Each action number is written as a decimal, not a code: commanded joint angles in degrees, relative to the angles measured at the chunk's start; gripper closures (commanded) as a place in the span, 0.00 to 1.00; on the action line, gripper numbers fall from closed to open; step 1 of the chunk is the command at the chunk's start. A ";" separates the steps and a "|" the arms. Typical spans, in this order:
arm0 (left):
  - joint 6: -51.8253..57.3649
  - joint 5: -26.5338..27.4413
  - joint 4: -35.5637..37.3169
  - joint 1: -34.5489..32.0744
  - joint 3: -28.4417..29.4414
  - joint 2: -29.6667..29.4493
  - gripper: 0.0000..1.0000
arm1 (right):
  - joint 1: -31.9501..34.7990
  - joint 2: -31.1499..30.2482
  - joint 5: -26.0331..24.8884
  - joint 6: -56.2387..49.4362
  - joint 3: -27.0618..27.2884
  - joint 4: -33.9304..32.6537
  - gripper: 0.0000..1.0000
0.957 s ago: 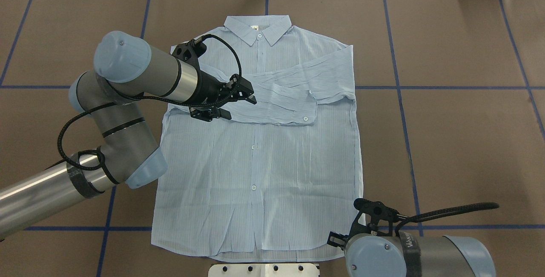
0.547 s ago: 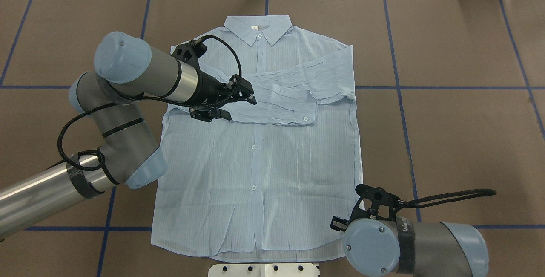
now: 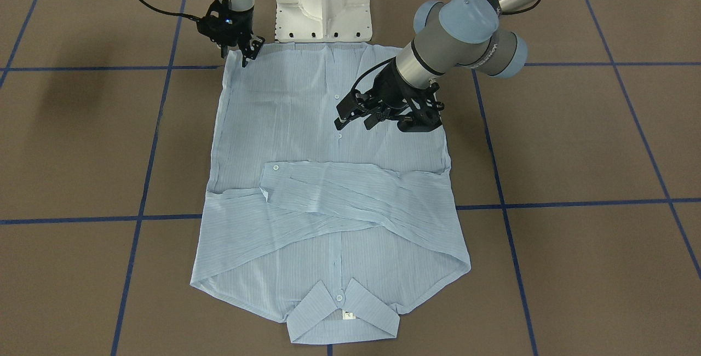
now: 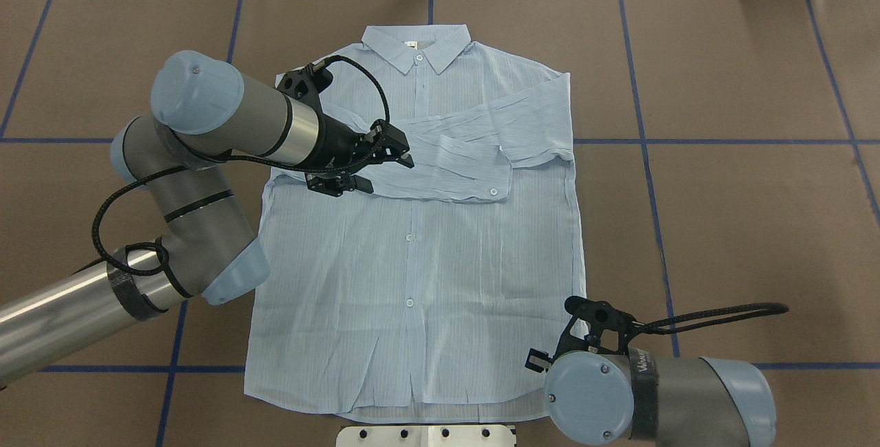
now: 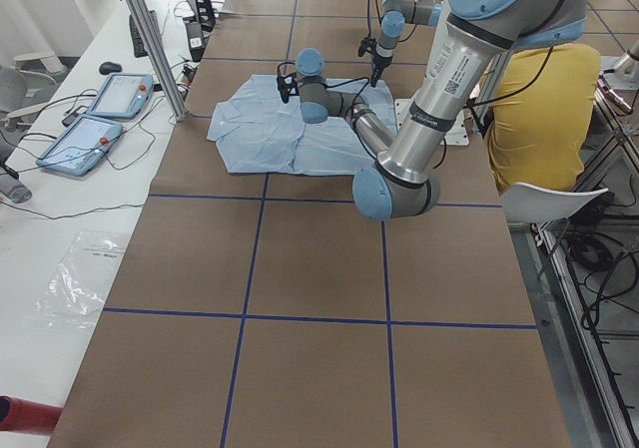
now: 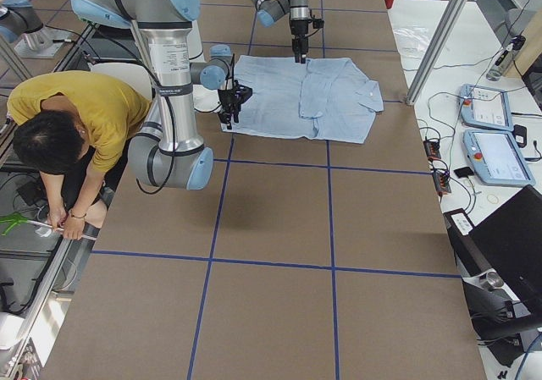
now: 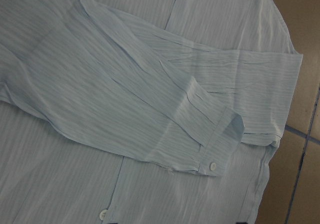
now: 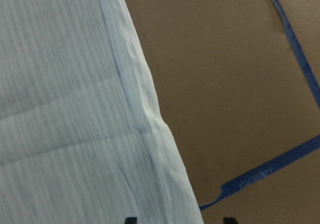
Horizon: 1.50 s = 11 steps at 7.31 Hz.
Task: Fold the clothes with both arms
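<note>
The light-blue striped shirt lies flat, front up, with its collar at the far side. Both sleeves are folded across the chest, and a buttoned cuff lies on top. My left gripper hovers over the folded sleeve near the middle of the shirt, open and empty; it also shows in the front view. My right gripper is open and empty over the near right hem corner. Its fingertips straddle the shirt's side edge. In the overhead view its wrist hides it.
The white pedestal stands just behind the hem. Blue tape lines cross the brown table cover. A person in yellow bends beside the table on the robot's side. Tablets lie on the side bench.
My right arm has moved forward and to the left, bringing its gripper over the shirt's near right hem corner. The left arm and the shirt have not moved.
</note>
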 commanded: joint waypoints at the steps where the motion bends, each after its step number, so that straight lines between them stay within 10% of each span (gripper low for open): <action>1: -0.12 0.10 0.00 0.00 0.04 0.03 0.17 | -0.31 0.06 0.05 0.00 0.00 -0.01 0.57; 4: -0.12 0.10 -0.08 0.00 0.04 0.12 0.17 | -0.66 -0.29 0.31 0.00 0.09 -0.01 1.00; 8: -0.03 0.88 0.09 0.52 -9.05 10.52 0.18 | 0.48 -1.34 0.75 -0.09 1.66 -0.19 1.00; 11: 0.06 13.58 10.47 10.32 -19.35 19.10 0.23 | 0.39 -3.36 1.19 0.00 2.90 -0.10 1.00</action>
